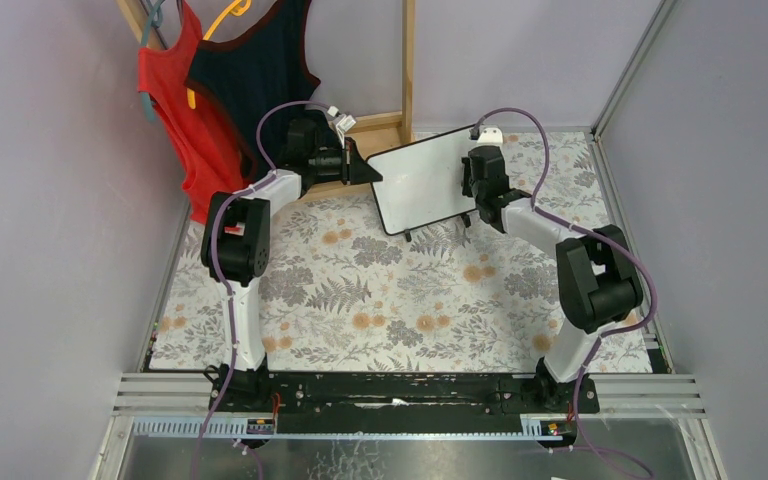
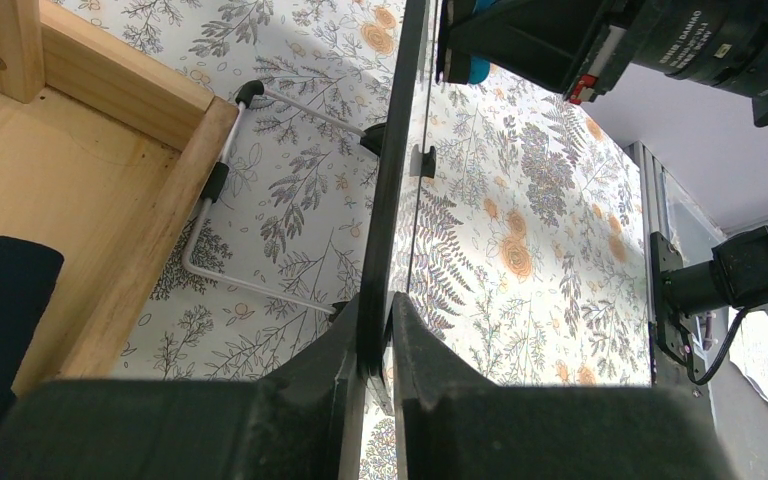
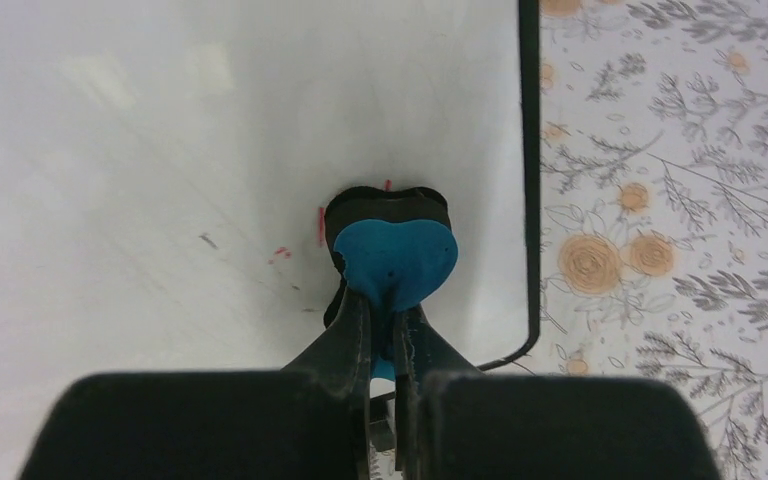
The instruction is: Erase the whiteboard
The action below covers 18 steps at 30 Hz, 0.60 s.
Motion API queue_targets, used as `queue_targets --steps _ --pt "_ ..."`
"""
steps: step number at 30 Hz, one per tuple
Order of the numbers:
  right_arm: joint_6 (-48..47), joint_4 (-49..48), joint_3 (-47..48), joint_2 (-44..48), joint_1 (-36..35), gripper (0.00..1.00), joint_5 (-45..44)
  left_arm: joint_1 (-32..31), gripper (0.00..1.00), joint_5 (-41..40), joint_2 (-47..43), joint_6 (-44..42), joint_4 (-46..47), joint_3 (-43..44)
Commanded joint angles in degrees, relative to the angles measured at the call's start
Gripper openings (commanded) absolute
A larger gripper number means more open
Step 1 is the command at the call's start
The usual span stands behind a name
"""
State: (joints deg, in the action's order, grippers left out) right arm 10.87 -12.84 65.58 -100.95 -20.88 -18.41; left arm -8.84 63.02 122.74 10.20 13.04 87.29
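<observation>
The whiteboard (image 1: 420, 180), white with a thin black frame, is held tilted above the table at the back. My left gripper (image 1: 365, 172) is shut on its left edge; in the left wrist view the black frame (image 2: 390, 180) runs edge-on between my fingers, and my gripper (image 2: 375, 335) clamps it. My right gripper (image 1: 480, 180) is at the board's right side, shut on a blue eraser (image 3: 398, 260) with a black felt pad pressed against the white surface (image 3: 160, 150). A few small red marks (image 3: 282, 252) show beside the eraser.
A wooden stand (image 2: 80, 200) is behind the board's left side, and a metal wire foot (image 2: 250, 190) is under the board. Red and dark tank tops (image 1: 210, 90) hang at the back left. Floral cloth (image 1: 400, 300) covers the table. Metal frame rails (image 1: 620, 190) bound the right.
</observation>
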Motion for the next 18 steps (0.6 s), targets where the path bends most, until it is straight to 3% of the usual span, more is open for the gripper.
queue_targets --steps 1,8,18 --pt "0.3 -3.2 0.9 3.3 -0.4 0.0 6.6 -0.1 0.0 -2.7 2.0 -4.2 -8.1 -2.1" --pt "1.1 -2.8 3.0 1.2 -1.7 0.0 8.8 -0.1 0.0 -2.7 1.8 -3.9 -8.4 -1.9" --pt "0.4 -1.8 3.4 -1.2 -1.7 0.0 4.1 -0.2 0.0 -3.4 1.1 -5.7 -11.6 -0.3"
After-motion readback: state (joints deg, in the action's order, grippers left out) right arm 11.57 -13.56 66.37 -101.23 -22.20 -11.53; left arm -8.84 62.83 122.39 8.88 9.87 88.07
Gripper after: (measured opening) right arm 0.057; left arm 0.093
